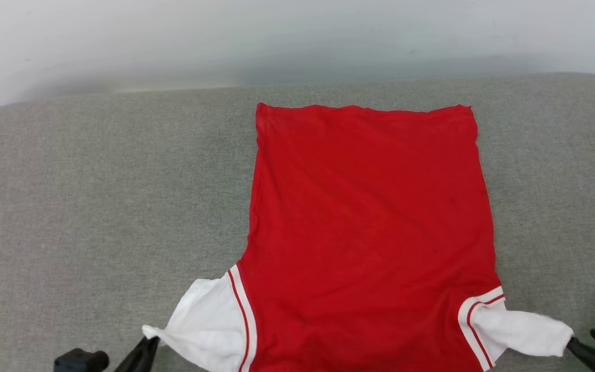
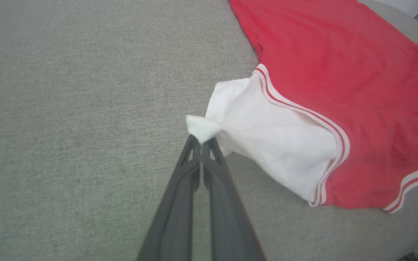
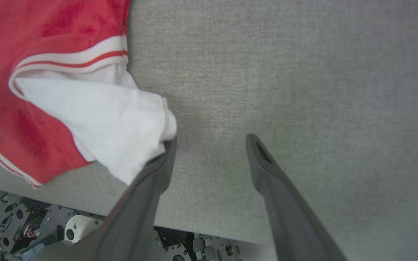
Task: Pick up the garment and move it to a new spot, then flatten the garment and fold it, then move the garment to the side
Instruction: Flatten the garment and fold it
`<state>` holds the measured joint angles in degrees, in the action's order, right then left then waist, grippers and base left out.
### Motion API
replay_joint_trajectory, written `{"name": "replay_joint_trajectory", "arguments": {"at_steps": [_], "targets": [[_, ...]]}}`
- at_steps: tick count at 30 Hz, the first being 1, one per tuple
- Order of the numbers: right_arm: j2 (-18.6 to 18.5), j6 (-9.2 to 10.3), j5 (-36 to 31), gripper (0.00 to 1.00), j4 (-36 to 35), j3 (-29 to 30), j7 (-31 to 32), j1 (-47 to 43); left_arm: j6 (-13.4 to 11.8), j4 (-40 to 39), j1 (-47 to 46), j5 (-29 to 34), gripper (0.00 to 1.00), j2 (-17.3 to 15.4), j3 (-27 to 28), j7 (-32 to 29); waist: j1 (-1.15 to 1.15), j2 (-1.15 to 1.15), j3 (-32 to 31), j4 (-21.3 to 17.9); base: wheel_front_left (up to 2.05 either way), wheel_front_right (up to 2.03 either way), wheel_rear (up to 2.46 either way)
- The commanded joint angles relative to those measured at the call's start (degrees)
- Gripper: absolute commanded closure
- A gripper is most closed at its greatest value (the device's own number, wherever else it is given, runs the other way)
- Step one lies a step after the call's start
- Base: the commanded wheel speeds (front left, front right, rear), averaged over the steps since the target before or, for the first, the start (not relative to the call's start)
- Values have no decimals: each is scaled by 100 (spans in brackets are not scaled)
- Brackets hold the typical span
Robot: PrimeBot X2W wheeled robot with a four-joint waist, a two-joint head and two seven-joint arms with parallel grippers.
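Two dark-fingered claws are working at the near edge of a grey woven table surface (image 1: 96,206) in the head view. Between them the red jersey-style garment (image 1: 370,232) is lying spread plain side up, right of the surface's middle, with its hem pointing toward the pale wall (image 1: 277,36). The left gripper (image 1: 147,343) is sitting at the tip of one white short sleeve and the right gripper (image 1: 589,345) at the end of the other, apparently to draw the sleeves outward and flatten the cloth.

In the left wrist view, the left claw's fingers are pressing together on a pinched corner of the left sleeve (image 2: 267,137), pulling it to a point away from the striped trim.

In the right wrist view, the right claw's fingers are standing wide apart. One is touching the cuff of the right sleeve (image 3: 114,119) and nothing is lying between them, so this sleeve's end is just coming free above the table.
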<state>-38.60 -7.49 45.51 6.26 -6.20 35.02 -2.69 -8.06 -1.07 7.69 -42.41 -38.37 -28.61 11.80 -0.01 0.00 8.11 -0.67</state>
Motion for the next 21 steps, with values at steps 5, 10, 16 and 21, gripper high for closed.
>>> {"name": "replay_joint_trajectory", "arguments": {"at_steps": [5, 10, 16, 21], "targets": [[-14, 1, 269, 0, -539, 631, 622, 185, 34, -263, -206, 258, 100, 54, -198, -24, 1, 0, 180, 181, 0, 0, 0], [169, 1, 313, 0, -1124, 1365, 1245, 794, 16, -724, -468, 449, 100, 72, -340, -169, 1, 0, 551, 525, 0, 0, 0], [554, 1, -2, 0, -1229, 1990, 2393, 2139, -47, -1424, -742, 699, 100, 33, -465, -403, 1, 0, 1184, 980, 0, 0, 0], [583, 1, -744, 0, -916, 2111, 3300, 3279, -35, -1874, -1039, 950, 100, 43, -609, -639, 1, 0, 1811, 1385, 0, 0, 0]]}}
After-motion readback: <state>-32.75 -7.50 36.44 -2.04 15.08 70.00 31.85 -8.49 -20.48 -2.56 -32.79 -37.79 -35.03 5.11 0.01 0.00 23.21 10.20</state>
